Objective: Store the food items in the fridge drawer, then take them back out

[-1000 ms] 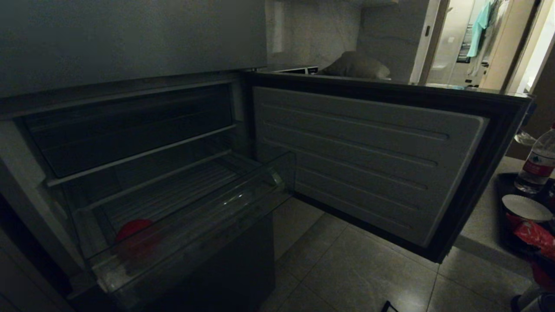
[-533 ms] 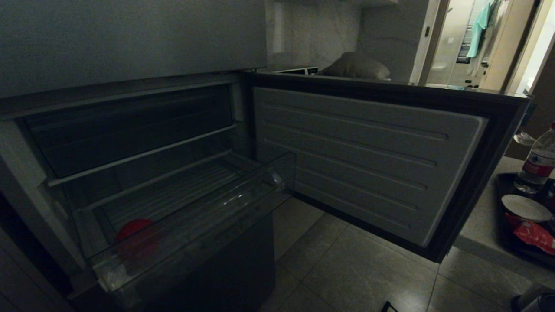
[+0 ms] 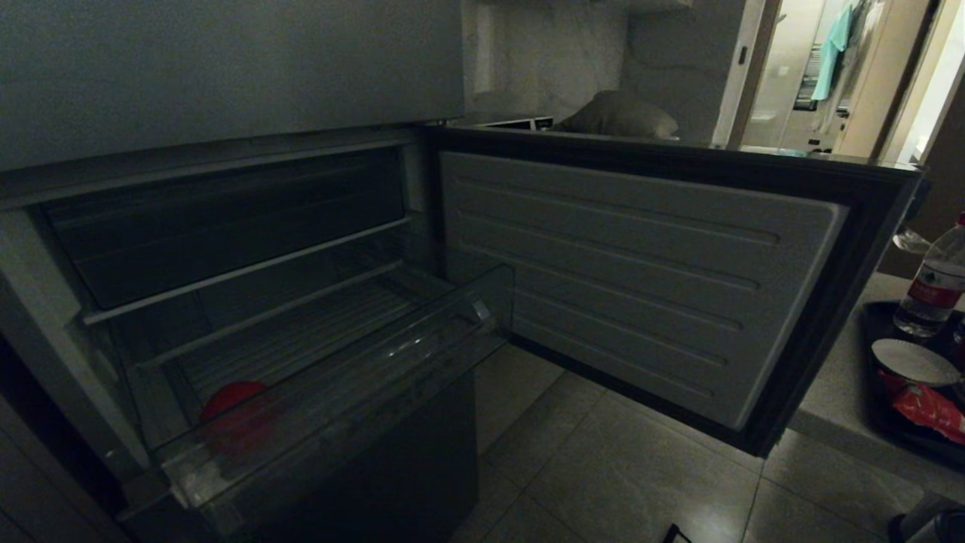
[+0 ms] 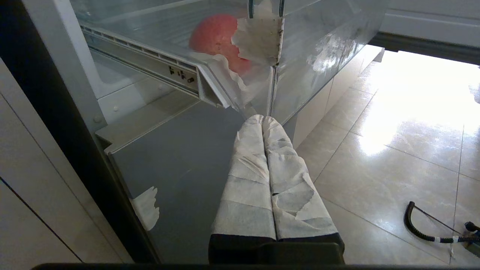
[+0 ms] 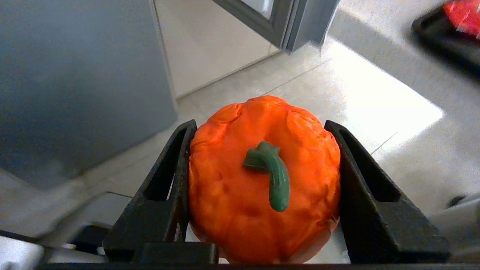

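— In the pulled-out fridge drawer (image 3: pixel 324 392), what lies there?
— One round red food item (image 3: pixel 232 398), at the drawer's left end, behind the clear front.
— And the other?
— A lumpy orange pumpkin (image 5: pixel 262 180) with a green stem, pinched between the black fingers of the right gripper (image 5: pixel 262 157), above the tiled floor (image 5: pixel 375 112).
— The left gripper (image 4: pixel 263 120)?
— Its white-wrapped fingers are pressed together, holding nothing, just below the drawer's corner.
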Robot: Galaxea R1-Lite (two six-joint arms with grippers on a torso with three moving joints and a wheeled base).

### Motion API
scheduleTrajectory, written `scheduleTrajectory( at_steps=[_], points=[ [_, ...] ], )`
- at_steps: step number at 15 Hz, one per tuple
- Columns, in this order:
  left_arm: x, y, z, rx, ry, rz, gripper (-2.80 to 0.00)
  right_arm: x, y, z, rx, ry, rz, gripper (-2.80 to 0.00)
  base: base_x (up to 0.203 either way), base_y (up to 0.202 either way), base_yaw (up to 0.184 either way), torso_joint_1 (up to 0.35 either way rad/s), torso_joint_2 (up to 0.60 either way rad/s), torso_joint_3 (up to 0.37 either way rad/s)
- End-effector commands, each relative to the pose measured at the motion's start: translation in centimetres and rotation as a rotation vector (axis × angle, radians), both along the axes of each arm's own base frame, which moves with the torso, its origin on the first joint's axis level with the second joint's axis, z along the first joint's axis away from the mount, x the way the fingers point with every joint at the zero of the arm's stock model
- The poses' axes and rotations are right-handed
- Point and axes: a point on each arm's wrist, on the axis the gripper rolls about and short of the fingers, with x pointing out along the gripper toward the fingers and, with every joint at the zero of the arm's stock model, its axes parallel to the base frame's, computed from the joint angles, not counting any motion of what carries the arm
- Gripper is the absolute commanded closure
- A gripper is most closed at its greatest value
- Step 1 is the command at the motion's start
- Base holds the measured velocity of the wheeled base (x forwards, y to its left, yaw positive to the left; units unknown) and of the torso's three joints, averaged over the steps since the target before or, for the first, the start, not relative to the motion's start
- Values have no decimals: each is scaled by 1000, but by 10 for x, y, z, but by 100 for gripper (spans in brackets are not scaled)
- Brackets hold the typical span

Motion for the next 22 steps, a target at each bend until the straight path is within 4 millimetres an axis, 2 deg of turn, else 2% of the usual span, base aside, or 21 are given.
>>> scheduleTrajectory(
  at_steps=[1,3,6,7,11,16,22],
  points=[
    [0,0,0,-1,-1,0,0,1,0,-4,-19,-10,8,0,0,0,0,0,0,0],
    [0,0,0,-1,-1,0,0,2,-1,-4,-18,-21,-23,0,0,0,0,0,0,0],
    [0,0,0,-1,-1,0,0,3,-7,-13,-120,-6,-279,0,0,0,0,0,0,0],
    [0,0,0,-1,-1,0,0,3,-8,-16,-131,4,-296,0,0,0,0,0,0,0],
    [0,0,0,-1,-1,0,0,1,-7,-20,-60,-6,-128,0,0,0,0,0,0,0],
    [0,0,0,-1,-1,0,0,-19,-8,-24,-25,-271,-149,0,0,0,0,0,0,0],
    [0,0,0,-1,-1,0,0,-18,-8,-24,-4,-265,-152,0,0,0,0,0,0,0]
  ],
)
